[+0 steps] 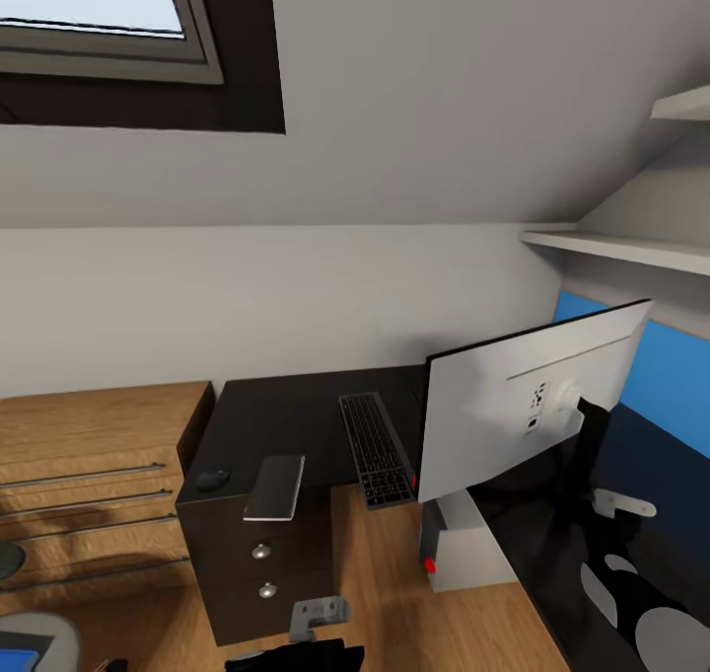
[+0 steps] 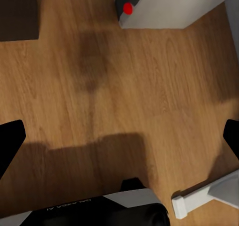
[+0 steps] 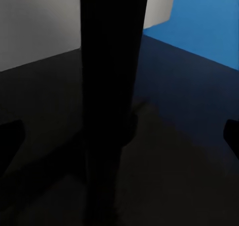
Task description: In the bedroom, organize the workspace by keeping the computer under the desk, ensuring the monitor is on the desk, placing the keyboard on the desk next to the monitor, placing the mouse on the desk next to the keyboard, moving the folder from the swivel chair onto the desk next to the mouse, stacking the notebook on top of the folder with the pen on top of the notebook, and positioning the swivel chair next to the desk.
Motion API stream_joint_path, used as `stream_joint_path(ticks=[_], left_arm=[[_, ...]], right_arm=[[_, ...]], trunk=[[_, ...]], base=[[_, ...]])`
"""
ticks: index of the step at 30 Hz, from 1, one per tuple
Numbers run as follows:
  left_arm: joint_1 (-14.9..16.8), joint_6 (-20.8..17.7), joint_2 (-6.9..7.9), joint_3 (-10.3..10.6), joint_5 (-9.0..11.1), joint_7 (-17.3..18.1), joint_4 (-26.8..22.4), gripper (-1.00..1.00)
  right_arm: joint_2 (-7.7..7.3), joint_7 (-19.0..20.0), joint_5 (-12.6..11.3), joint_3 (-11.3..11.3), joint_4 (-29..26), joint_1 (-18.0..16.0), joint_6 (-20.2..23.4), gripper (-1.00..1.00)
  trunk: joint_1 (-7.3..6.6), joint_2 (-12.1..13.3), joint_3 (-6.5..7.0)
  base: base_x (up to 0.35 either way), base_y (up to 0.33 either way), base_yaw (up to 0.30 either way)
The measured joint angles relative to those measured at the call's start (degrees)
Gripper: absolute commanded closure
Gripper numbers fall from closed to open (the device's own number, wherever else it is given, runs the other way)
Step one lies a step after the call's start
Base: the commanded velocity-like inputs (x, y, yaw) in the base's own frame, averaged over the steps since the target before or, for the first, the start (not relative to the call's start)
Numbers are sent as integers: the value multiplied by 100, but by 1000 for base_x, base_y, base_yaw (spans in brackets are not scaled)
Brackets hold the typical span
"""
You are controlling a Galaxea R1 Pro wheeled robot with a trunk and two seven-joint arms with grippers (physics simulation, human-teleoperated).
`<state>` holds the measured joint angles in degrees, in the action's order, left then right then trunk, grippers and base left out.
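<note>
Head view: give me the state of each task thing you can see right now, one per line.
monitor: upright on the desk, back toward the camera.
keyboard: flat on the desk, beside the monitor.
mouse: on the desk, near its edge.
notebook: flat, overhanging the desk's edge.
computer: on the floor under the desk.
desk: drawers closed.
</note>
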<state>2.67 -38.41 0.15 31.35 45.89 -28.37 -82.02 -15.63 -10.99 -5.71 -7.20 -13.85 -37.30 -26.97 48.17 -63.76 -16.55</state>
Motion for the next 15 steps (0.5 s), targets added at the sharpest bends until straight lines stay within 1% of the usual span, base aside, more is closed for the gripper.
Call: stream_joint_path(ticks=[2, 11, 15], left_arm=[[0, 2, 0, 1, 1, -4, 0, -100], [0, 12, 7, 3, 6, 16, 155, -100], [0, 12, 8, 2, 5, 18, 199, -100]], right_arm=[[0, 0, 8, 0, 0, 0, 0, -100], [0, 1, 21, -8, -16, 0, -1, -100], [0, 1, 22, -9, -17, 0, -1, -100]], trunk=[[44, -80, -36], [45, -82, -37], [43, -82, -37]], base=[[0, 0, 0], [4, 0, 0], [117, 0, 0]])
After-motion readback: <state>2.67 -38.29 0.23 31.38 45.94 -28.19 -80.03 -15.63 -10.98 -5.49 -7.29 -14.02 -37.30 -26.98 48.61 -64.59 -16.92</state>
